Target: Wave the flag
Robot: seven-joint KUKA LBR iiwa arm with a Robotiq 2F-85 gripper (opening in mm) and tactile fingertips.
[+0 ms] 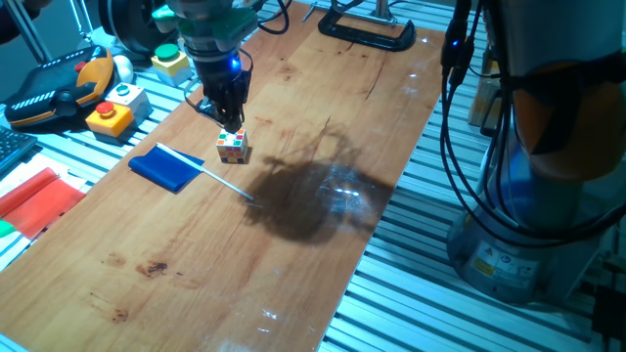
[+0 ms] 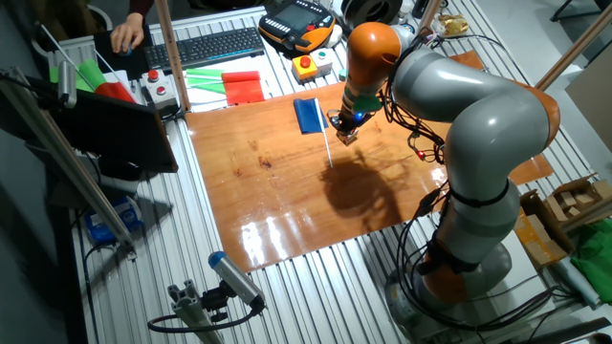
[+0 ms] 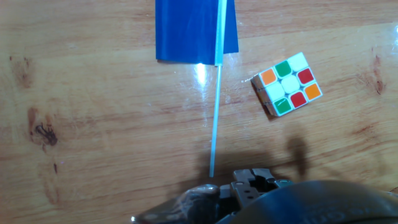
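The flag lies flat on the wooden table, its royal-blue cloth (image 1: 166, 168) (image 2: 308, 115) (image 3: 196, 31) at one end and its thin white stick (image 1: 227, 183) (image 3: 216, 112) running out toward the table's middle. Just beside the stick sits a small multicoloured puzzle cube (image 1: 233, 147) (image 3: 288, 84). My gripper (image 1: 231, 121) (image 2: 344, 135) hangs well above the table, to one side of the cube, a little off the stick's free end, touching neither. Its fingers look pressed together with nothing between them. In the hand view only the gripper's body shows at the bottom edge.
A red flat sheet (image 1: 39, 196) (image 2: 244, 88) lies off the board near the flag's cloth end. A yellow button box (image 1: 112, 110), a black clamp (image 1: 367, 34) and a keyboard (image 2: 206, 46) stand around the board's edges.
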